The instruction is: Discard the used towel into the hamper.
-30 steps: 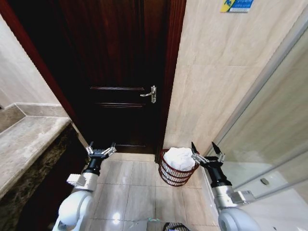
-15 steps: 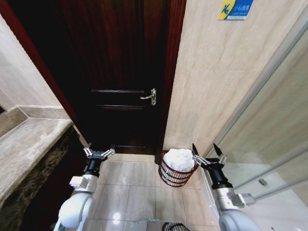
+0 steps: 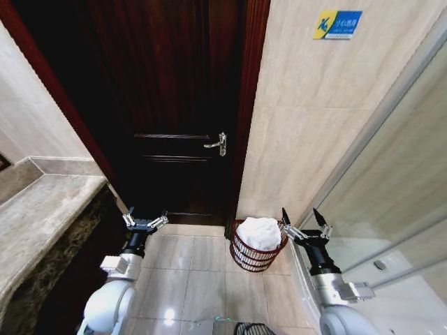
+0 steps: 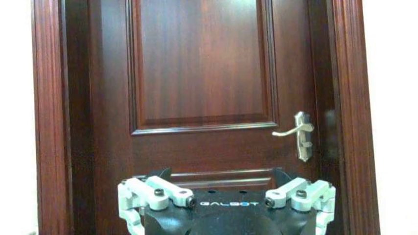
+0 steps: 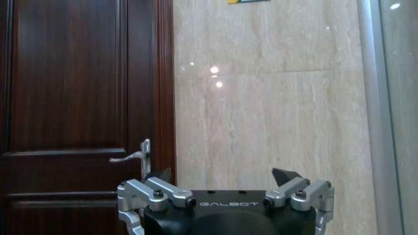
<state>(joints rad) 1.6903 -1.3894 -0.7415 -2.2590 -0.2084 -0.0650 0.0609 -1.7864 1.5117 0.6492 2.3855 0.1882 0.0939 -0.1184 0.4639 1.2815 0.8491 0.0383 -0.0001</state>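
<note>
Two hands are raised low in the head view, both spread wide and holding nothing: the left hand [image 3: 145,222] over the floor tiles before the dark wooden door [image 3: 174,105], the right hand [image 3: 304,225] just beside the hamper [image 3: 255,254]. The hamper's far rim is partly hidden by its own load, a white towel [image 3: 258,233] heaped inside and rising above the rim. It stands on the floor at the foot of the door frame, against the beige tiled wall [image 3: 314,118]. The bench [image 3: 38,223] is cut off at the left edge. The wrist views face the door and its lever handle [image 4: 297,133]; the right one also takes in the tiled wall and a glass partition [image 5: 398,117].
</note>
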